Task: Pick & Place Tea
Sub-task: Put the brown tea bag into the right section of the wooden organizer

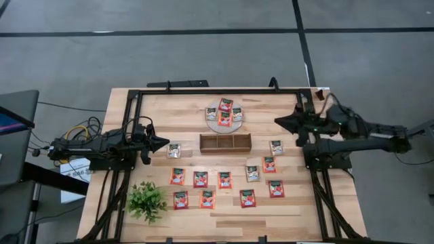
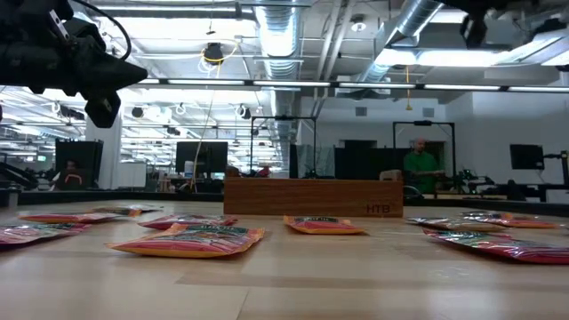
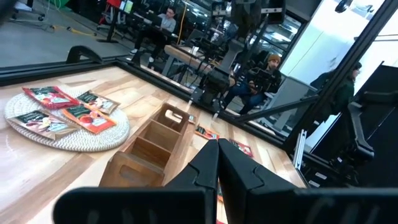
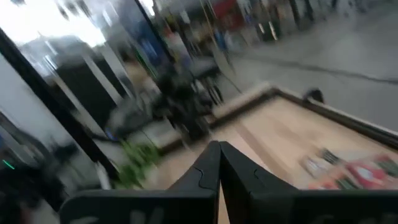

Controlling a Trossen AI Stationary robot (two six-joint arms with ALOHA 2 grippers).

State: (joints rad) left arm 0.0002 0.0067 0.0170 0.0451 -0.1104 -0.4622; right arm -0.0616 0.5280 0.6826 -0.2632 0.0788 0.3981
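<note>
**Both grippers shut and empty, tea spread thin across the board**

Across the wooden surface (image 1: 285, 217) the tea (image 1: 225, 179) lies scattered: two loose rows of red-orange sachets on the near half, a silvery one (image 1: 174, 150) just off the left end of the wooden tray (image 1: 225, 142), another silvery one (image 1: 276, 147) to the tray's right, and several sachets piled on the round woven mat (image 1: 211, 123) at the far side. All three tray compartments look bare.

The left gripper (image 1: 161, 143) hangs above the left edge of the surface, pointing at the tray, jaws pressed together with nothing between them. The right gripper (image 1: 279, 122) hovers over the far right, also closed and holding nothing.

Risks, as I judge them:
- The sachets are flat and lie flush on the wood, so a fingertip may skate over one and push it away.
- Near-row sachets sit close beside each other; a descent slightly off centre could nudge a neighbour or catch two.
- On the mat the sachets overlap, so lifting one may drag another.
- The small plant (image 1: 146, 200) at the near left stands close to the leftmost sachets and could be brushed by the left arm.
- A flimsy sachet may flop and hang on a tray divider when released.

Writing: the low view shows small letters on the tray's front, seemingly "HTB". Print on the sachets is too small to read.
</note>
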